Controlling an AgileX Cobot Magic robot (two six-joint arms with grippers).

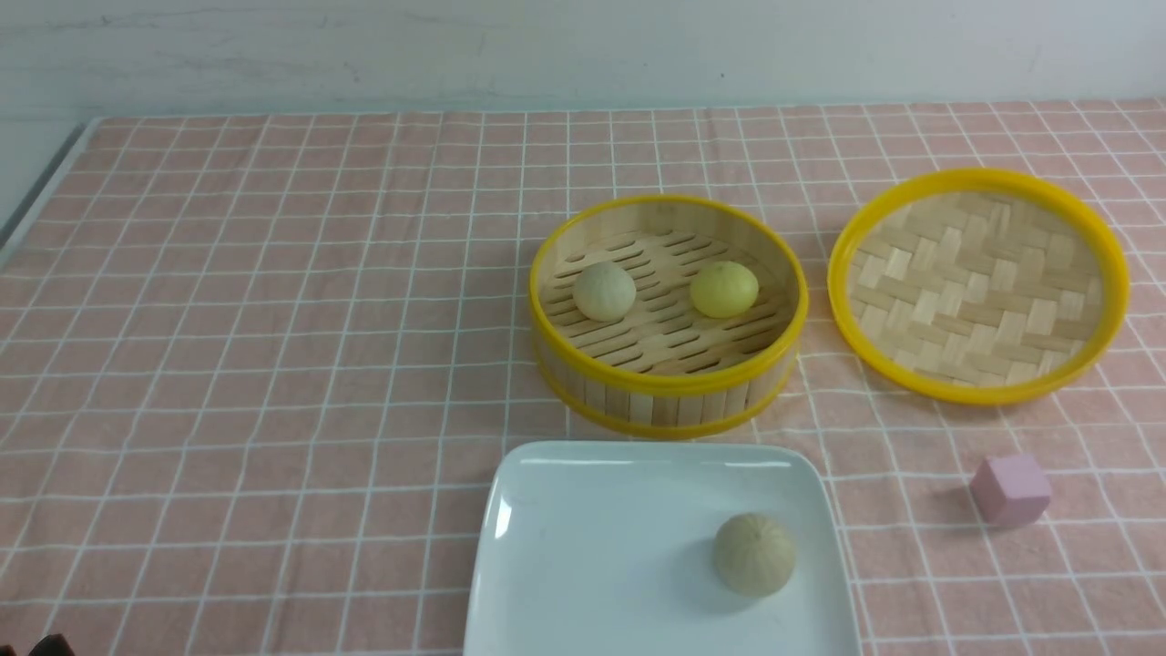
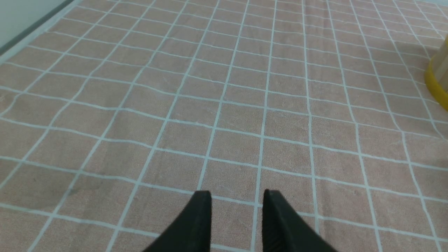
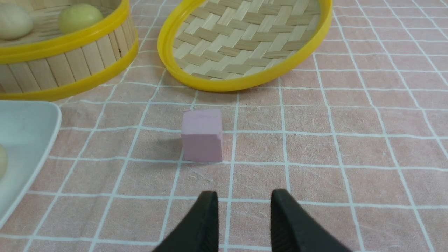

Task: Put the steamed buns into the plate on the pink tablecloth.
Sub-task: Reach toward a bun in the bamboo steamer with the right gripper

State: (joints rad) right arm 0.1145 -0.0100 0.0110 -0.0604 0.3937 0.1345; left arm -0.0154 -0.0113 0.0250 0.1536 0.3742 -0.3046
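Observation:
Two steamed buns lie in the slatted bamboo basket (image 1: 668, 392), a pale cream one (image 1: 604, 291) and a lemon yellow one (image 1: 724, 289). A third, beige bun (image 1: 754, 554) rests on the white square plate (image 1: 592, 547), which sits on the pink tablecloth (image 1: 273, 364) just in front of the basket. My left gripper (image 2: 237, 193) hovers open over bare cloth to the left of the basket (image 2: 437, 77). My right gripper (image 3: 244, 192) is open and empty, a short way in front of the pink cube (image 3: 202, 134), with the plate's corner (image 3: 24, 140) to one side. Only the tip of my left gripper shows in the front view.
The woven bamboo lid (image 1: 979, 284) lies inside-up to the right of the basket. A small pink cube (image 1: 1010, 490) stands right of the plate. The cloth's left edge meets a grey strip (image 1: 36, 191). The white wall runs along the back.

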